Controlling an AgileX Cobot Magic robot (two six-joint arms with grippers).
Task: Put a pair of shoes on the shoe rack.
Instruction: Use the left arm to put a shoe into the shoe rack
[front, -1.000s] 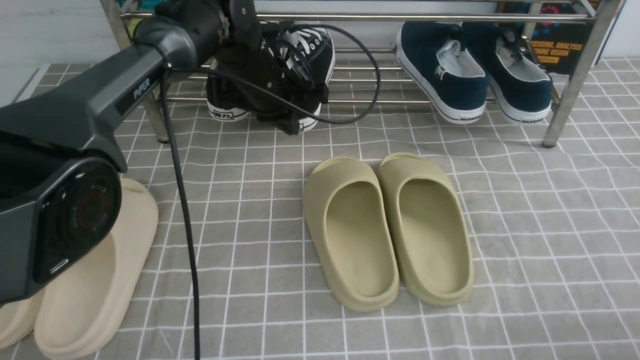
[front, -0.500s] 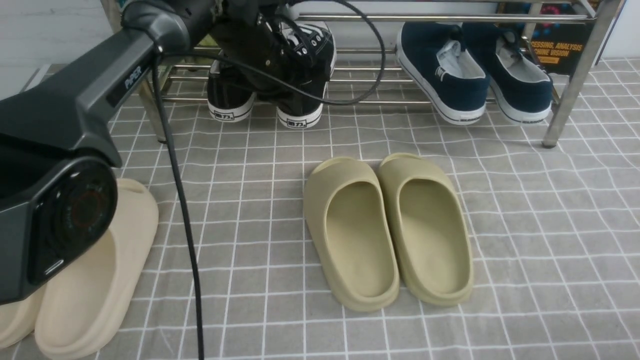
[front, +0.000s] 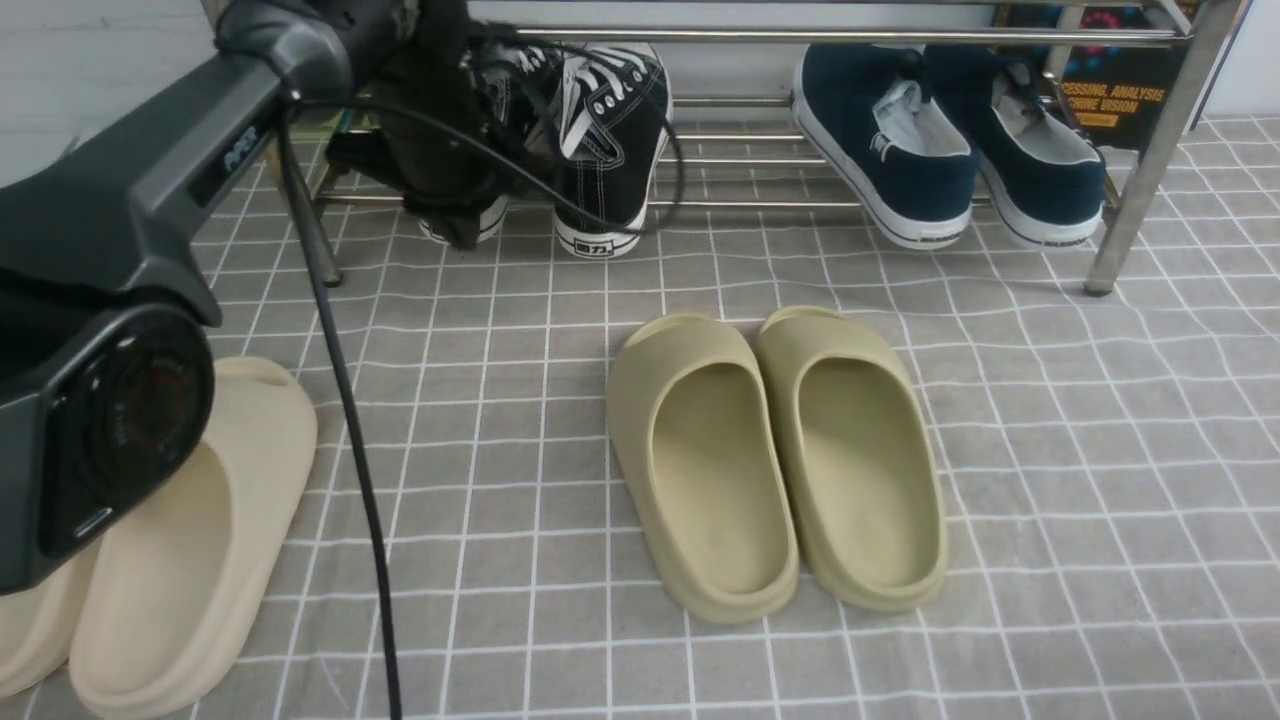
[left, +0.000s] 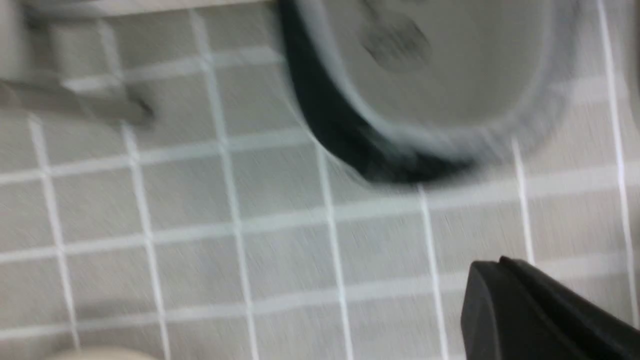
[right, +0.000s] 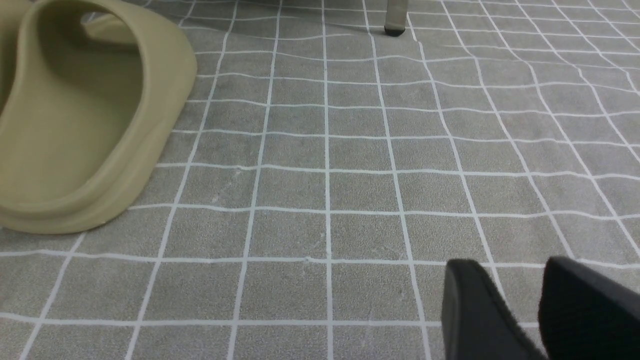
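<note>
I see the two black sneakers (front: 605, 140) side by side on the low shelf of the shoe rack (front: 800, 36), near its left end. Each one lies long-ways from front to back. The toes point away from me, toward the wall, and the heels face me at the front bar. The right one is easy to see, white laces up. The left one (front: 495, 212) is mostly hidden behind my left pincer (front: 455, 215).

The left wrist view is blurry. It shows a sneaker heel and only one dark finger (left: 540, 315), so I cannot tell if that pincer is apart or together.

My right pincer (right: 520, 285) hangs low over the grey checked tabletop (front: 1050, 450). Its fingers are a little apart, with nothing between them.

The blue slip-ons (front: 890, 150) sit further right on the same shelf. The olive slides (front: 780, 460) and the beige slides (front: 180, 560) lie on the tabletop.

Half a second ago my left arm was more to the right, over both sneakers. Now it has swung left. The sneakers have not moved since then.
</note>
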